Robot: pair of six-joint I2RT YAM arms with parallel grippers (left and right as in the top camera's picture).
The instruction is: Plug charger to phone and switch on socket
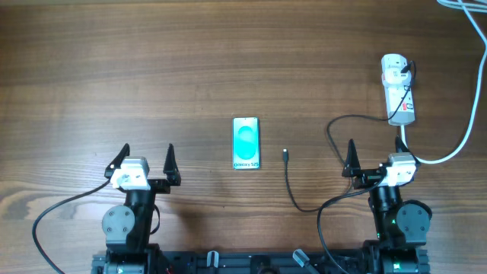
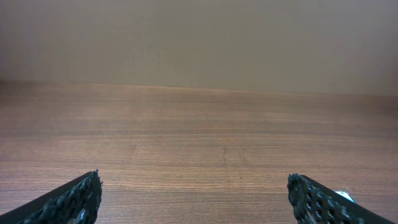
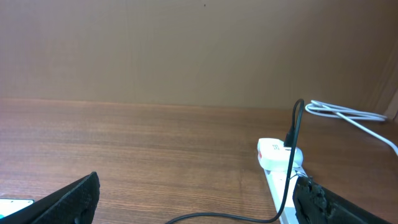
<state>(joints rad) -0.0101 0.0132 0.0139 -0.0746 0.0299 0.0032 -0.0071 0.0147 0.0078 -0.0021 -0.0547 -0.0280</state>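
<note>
The phone (image 1: 246, 142) lies flat mid-table, cyan screen up, white text at its near short edge. The charger cable's connector tip (image 1: 285, 155) lies loose on the wood just right of the phone. The thin black cable (image 1: 342, 122) loops right to a white adapter plugged into the socket (image 1: 397, 90), a white power strip at the far right, also in the right wrist view (image 3: 277, 157). My left gripper (image 1: 144, 162) is open and empty, left of the phone. My right gripper (image 1: 374, 160) is open and empty, near the socket's front end.
A thick white cord (image 1: 464, 114) runs from the socket's near end out along the right edge to the top right corner. Black robot cables (image 1: 61, 213) trail by both arm bases at the front edge.
</note>
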